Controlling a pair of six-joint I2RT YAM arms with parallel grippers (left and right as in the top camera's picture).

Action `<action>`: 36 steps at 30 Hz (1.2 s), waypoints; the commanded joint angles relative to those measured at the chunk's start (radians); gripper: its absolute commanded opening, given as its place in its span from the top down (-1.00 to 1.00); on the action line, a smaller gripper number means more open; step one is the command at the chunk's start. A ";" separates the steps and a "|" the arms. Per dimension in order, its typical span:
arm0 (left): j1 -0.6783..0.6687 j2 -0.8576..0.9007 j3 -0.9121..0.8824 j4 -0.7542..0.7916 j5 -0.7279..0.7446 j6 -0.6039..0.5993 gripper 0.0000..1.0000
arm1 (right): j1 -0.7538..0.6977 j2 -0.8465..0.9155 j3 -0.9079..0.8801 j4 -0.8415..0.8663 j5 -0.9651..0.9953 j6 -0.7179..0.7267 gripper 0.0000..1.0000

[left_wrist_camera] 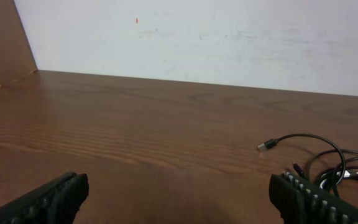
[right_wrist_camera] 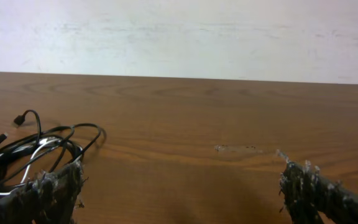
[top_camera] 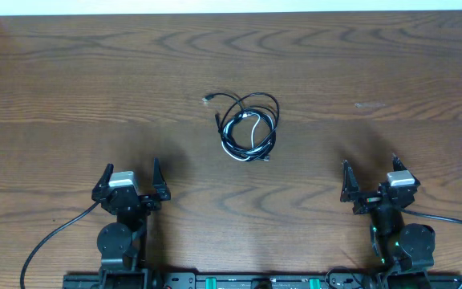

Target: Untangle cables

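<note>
at the near edge of the table (top_camera: pixel 70 80) both arms sit folded low over their bases, wrists level and pointing toward 12 o'clock. the left gripper (top_camera: pixel 131 165) has its jaws spread wide with nothing between them; in its wrist view the left gripper (left_wrist_camera: pixel 179 194) shows only the two dark ribbed fingertips (left_wrist_camera: pixel 51 196) at the lower corners and bare wood in the gap. the right gripper (top_camera: pixel 369 162) is likewise spread wide and holds nothing; its own view shows the right gripper (right_wrist_camera: pixel 182 186) with rough, worn fingertips (right_wrist_camera: pixel 312 190) cut off by the bottom edge. the cables (top_camera: pixel 251 127) lie farther out on the wood as one loose coil, well apart from both grippers: at about 2 o'clock from the left jaws and 10 o'clock from the right. a loose end with a small plug (top_camera: pixel 208 99) trails from the coil toward 10 o'clock. from the left wrist the cables (left_wrist_camera: pixel 334 165) are partly behind the right fingertip and cut by the frame edge; from the right wrist the cables (right_wrist_camera: pixel 36 149) run behind the left fingertip. a white strand (right_wrist_camera: pixel 39 147) threads through the black loops, but how the strands cross is too fine to make out. a pale wall (left_wrist_camera: pixel 229 37) stands beyond the far edge.
</note>
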 commanded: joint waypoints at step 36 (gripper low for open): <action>0.005 0.025 -0.011 -0.045 0.009 0.017 -0.96 | -0.004 -0.008 -0.003 0.047 -0.066 0.002 -0.99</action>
